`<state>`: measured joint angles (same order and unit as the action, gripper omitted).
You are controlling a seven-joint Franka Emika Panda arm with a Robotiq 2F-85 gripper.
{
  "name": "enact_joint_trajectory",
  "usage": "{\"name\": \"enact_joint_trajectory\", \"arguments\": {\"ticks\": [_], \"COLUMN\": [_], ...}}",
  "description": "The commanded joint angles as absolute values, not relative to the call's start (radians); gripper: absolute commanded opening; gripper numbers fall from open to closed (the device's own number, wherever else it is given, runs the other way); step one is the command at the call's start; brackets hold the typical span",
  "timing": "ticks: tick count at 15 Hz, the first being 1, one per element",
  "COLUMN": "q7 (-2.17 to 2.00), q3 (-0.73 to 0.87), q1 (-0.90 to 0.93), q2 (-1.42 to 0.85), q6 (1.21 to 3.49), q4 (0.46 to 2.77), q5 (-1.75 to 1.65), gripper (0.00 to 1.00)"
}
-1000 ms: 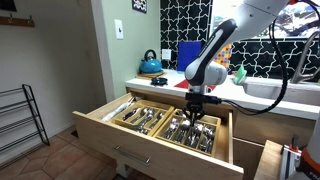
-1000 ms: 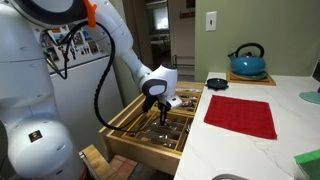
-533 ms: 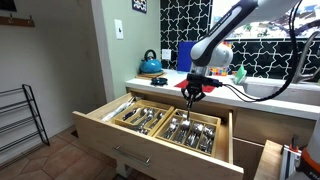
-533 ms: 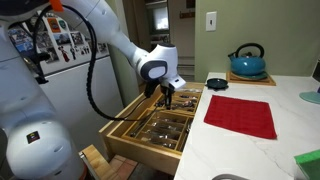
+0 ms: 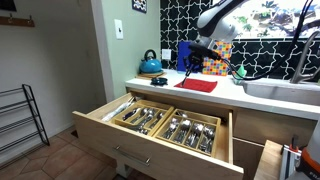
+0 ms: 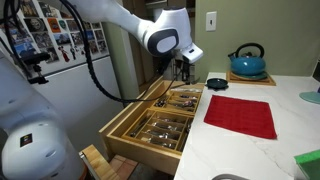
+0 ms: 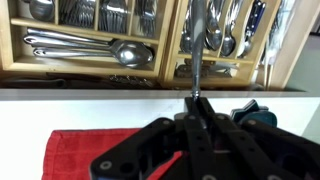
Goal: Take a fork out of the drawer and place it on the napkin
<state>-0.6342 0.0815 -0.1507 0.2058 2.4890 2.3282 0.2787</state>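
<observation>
The pale-wood drawer (image 5: 150, 133) stands pulled out under the counter, with two divider trays of silver cutlery; it shows in both exterior views (image 6: 128, 131) and along the top of the wrist view (image 7: 90, 62). My gripper (image 5: 188, 62) (image 6: 182, 70) (image 7: 195, 100) is raised above the counter's edge and shut on a silver fork (image 7: 196, 45), which hangs down from the jaws (image 6: 183, 78). The flat red napkin (image 5: 197, 85) (image 6: 240, 115) (image 7: 85, 150) lies on the white counter, just beside the gripper.
A blue kettle (image 5: 150, 65) (image 6: 247, 62) and a small dark bowl (image 6: 216, 82) stand at the counter's back. An upright blue board (image 5: 187, 52) and a patterned box (image 5: 221, 62) are behind the napkin. A sink (image 5: 282, 90) lies further along. A metal rack (image 5: 20, 120) stands on the floor.
My gripper has risen out of the drawer with the fork in it and has moved up and towards the counter and the napkin.
</observation>
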Motion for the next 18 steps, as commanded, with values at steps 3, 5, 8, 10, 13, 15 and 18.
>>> {"name": "enact_joint_trajectory", "arguments": {"ticks": [3,5,8,10,13,15,18], "q7": [-0.642,-0.644,-0.696,-0.721,-0.74,-0.733,-0.713], "q3": [0.085,0.084,0.083,0.108,0.151,0.181,0.212], "q1": [-0.157,-0.157,-0.174,-0.189,-0.206,-0.217,-0.239], "q2": [0.202,0.199,0.135,0.056,-0.051,-0.123,-0.234], "q6": [2.487,2.488,2.468,2.422,2.375,2.322,2.227], "q4": [2.313,2.313,2.25,2.164,2.037,1.948,1.806], "q5": [0.278,0.278,0.243,0.25,0.264,0.278,0.332], "gripper": [0.08,0.08,0.03,0.03,0.02,0.02,0.02]}}
